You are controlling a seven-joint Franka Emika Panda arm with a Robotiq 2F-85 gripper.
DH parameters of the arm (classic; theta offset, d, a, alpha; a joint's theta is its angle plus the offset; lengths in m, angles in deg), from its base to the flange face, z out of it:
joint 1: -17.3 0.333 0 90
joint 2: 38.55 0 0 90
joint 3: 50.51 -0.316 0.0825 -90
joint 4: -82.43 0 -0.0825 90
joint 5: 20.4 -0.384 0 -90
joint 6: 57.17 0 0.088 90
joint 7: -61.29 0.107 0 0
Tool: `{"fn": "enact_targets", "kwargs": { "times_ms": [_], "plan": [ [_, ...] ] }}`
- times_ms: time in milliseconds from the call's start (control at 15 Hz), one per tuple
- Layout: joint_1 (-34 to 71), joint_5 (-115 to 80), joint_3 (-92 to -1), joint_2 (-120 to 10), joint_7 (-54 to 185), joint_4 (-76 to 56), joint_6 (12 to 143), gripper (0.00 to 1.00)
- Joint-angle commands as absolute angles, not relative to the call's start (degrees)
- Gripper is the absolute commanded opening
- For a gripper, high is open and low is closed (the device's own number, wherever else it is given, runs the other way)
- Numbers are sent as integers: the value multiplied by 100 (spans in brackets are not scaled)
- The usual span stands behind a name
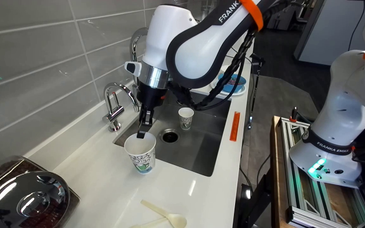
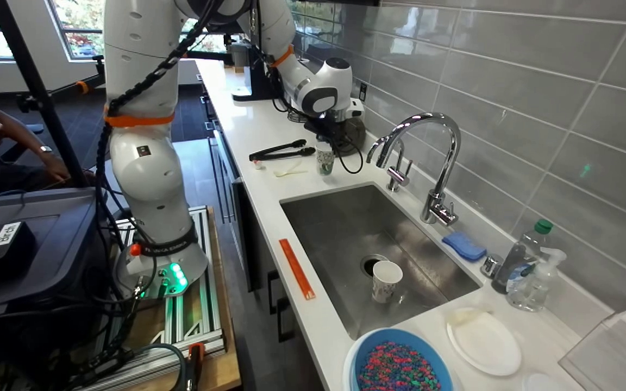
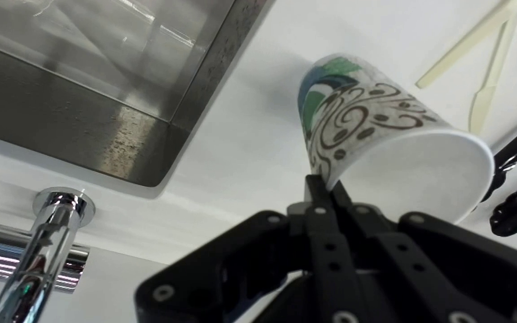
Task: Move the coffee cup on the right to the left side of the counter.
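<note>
The coffee cup point(image 1: 143, 163) is white paper with swirls and a blue-green print, a little tilted beside the near end of the sink point(image 1: 196, 152). It also shows in the other pictures, in an exterior view point(image 2: 324, 161) and in the wrist view point(image 3: 357, 110). My gripper point(image 1: 142, 134) is shut on the cup's rim, with one finger inside and one outside; the fingertips point(image 3: 329, 186) pinch the wall in the wrist view. The cup's base is at or just above the white counter point(image 1: 106, 180); I cannot tell if it touches. A similar cup point(image 1: 186, 119) stands in the sink.
Chrome taps point(image 1: 114, 118) rise behind the sink. A dark lidded jar point(image 1: 27, 199) and pale utensils point(image 1: 169, 217) lie near the cup. Black tongs point(image 2: 283, 151) lie further along. An orange strip point(image 1: 235, 126) lies on the front edge; a blue bowl point(image 2: 364, 353) stands past the sink.
</note>
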State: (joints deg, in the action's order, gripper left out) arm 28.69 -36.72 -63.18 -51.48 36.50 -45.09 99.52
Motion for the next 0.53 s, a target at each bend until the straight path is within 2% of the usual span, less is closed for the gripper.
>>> {"fn": "enact_targets", "kwargs": {
  "times_ms": [0, 467],
  "plan": [
    [2682, -3534, -6546, -5435, 3723, -4365, 10195, 1],
    [2537, -3436, -6730, -5635, 3732, -4347, 10393, 1]
  ]
}}
